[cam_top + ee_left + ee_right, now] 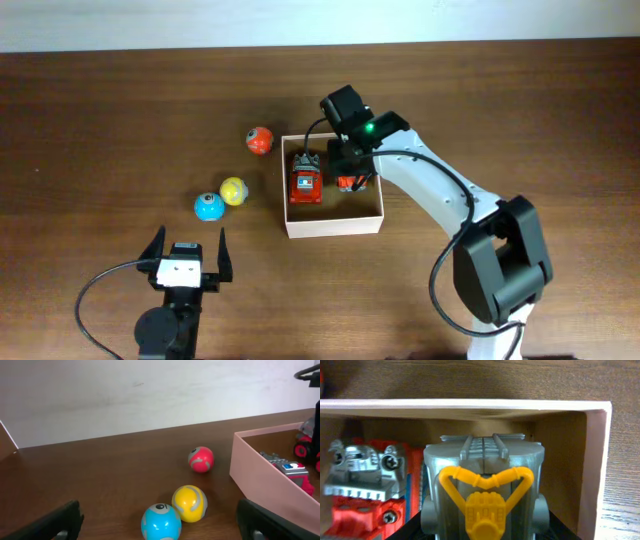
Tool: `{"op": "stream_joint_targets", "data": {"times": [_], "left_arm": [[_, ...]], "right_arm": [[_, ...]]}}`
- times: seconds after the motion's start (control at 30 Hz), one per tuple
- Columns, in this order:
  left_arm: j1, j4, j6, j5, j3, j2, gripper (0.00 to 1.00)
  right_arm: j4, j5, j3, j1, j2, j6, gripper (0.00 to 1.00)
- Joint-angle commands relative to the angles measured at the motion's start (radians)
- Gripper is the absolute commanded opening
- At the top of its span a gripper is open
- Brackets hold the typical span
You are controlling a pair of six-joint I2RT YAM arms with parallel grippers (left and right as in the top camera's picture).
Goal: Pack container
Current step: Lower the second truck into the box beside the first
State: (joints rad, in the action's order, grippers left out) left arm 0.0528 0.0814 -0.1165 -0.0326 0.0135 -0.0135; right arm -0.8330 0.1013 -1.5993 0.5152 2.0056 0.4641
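Left gripper (190, 242): nearest the left wrist camera, my dark fingers (52, 522) are spread wide, hold nothing, and hang well above the brown wooden table (100, 120).
Balls: a glossy blue ball (208, 207) touches a yellow one (234, 190); a red ball (259, 141) lies apart, near the box's far left corner.
Container (335, 226): the square shallow white-walled box with a tan cardboard inside sits mid-table, right of the balls.
Red toy car (306, 181): it lies inside, along the left wall.
Grey plastic truck with a yellow fitting (482, 485): it is inside too, just beside the red car.
Right gripper (349, 178): it is over the truck, and my fingers pinch it.
Risk: let go tilted, the truck could ride up on the red car. Closing on one touching ball may send its neighbour rolling.
Writing: none readable; the red car's blue-and-white sticker is too small to make out.
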Motion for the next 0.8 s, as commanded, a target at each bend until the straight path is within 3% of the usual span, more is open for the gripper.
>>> {"op": "stream_joint_targets", "data": {"times": [0.0,0.23,0.37,0.47,0.77], "left_arm": [[-0.006,0.002,-0.016,0.011,-0.004,0.008,0.99],[-0.006,0.002,-0.016,0.011,-0.004,0.008,0.99],[-0.006,0.002,-0.016,0.011,-0.004,0.008,0.99],[-0.006,0.002,-0.016,0.011,-0.004,0.008,0.99],[-0.006,0.002,-0.016,0.011,-0.004,0.008,0.99]], "right_arm": [[0.004,0.039,-0.022,0.007,0.015,0.043,0.47],[0.023,0.039,-0.022,0.007,0.015,0.043,0.47],[0.029,0.039,-0.022,0.007,0.015,0.042,0.66],[0.03,0.043,-0.022,0.007,0.015,0.042,0.75],[0.034,0.05,-0.023,0.007,0.015,0.034,0.81]]}}
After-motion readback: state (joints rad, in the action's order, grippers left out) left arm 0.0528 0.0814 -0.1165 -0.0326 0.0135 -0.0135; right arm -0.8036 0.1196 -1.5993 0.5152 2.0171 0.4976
